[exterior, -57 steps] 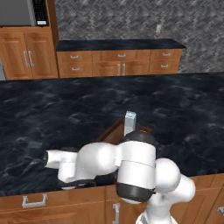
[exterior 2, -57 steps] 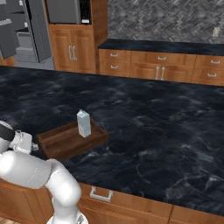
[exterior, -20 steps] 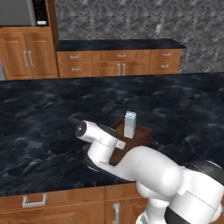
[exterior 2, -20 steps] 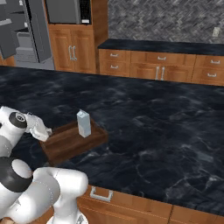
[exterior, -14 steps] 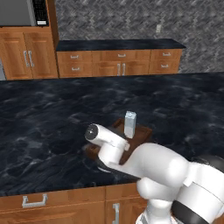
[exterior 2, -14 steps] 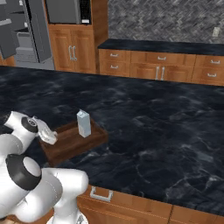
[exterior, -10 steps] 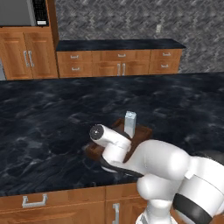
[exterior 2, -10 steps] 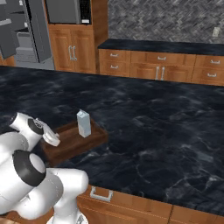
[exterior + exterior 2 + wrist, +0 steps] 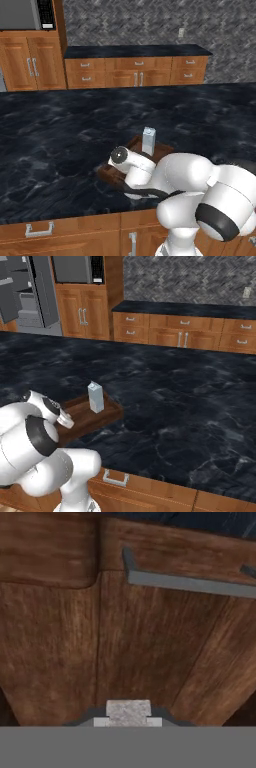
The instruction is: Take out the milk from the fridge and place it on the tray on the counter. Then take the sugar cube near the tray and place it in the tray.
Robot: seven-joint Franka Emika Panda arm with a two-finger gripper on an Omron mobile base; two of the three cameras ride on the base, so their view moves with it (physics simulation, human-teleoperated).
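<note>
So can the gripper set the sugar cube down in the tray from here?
Probably yes: the gripper, shut on the sugar cube, hangs over bare tray floor, with the milk apart.

Milk carton [image 9: 95, 397], pale with gabled top, upright in the dark-brown wooden tray [image 9: 107, 413] on the black marble counter [image 9: 175, 401]; small white sugar cube [image 9: 128, 710] just above the tray floor.

Milk [image 9: 95, 397] upright in tray [image 9: 107, 415] on counter [image 9: 190, 406]; fridge [image 9: 30, 293] far left bkgd.
</note>
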